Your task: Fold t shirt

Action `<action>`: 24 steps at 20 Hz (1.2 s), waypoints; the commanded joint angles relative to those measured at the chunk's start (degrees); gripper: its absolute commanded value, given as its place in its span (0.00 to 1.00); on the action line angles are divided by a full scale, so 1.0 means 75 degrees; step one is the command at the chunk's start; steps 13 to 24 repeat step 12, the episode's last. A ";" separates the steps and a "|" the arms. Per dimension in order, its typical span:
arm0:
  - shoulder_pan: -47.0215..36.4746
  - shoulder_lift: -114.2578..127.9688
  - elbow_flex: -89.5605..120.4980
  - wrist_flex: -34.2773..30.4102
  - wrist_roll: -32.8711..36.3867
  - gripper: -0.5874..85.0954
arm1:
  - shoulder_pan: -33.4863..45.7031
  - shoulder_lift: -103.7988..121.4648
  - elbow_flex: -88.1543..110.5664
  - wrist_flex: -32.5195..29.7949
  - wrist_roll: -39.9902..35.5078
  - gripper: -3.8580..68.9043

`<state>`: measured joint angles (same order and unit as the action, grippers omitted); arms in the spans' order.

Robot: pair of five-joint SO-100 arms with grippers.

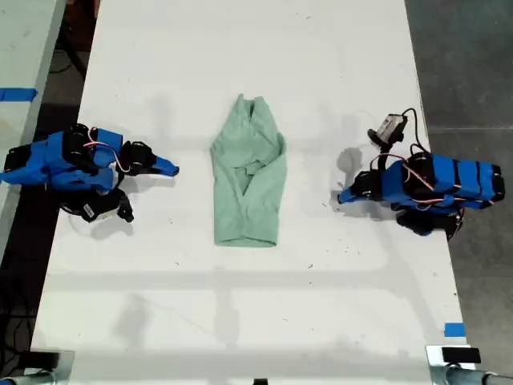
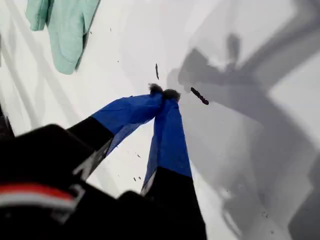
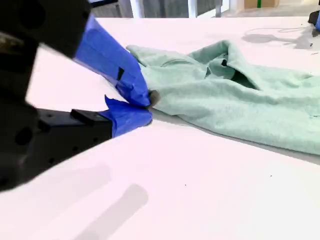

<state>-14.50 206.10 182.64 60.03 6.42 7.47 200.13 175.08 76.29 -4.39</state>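
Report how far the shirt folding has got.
Done: the t shirt lies as a narrow strip mid-table, its sides apparently folded in. In hand: nothing; my first pincer and my second pincer are both shut and empty, off the cloth. Left: probably a lengthwise fold, collar end to hem.

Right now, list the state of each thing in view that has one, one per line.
t shirt: lying flat on the white table, sides folded in, wrinkled, held by neither gripper.
my first gripper: shut, empty, tips over bare table.
my second gripper: shut, empty, low beside the shirt.
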 commanded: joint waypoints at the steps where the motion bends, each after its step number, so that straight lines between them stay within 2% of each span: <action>1: 0.0164 0.0059 0.0012 0.0012 -0.0082 0.01 | -0.0012 0.0117 0.0363 0.0070 0.0105 0.05; 24: 0.0246 0.0059 0.0023 0.0012 -0.0094 0.01 | -0.0187 0.0117 0.0363 0.0059 0.0316 0.05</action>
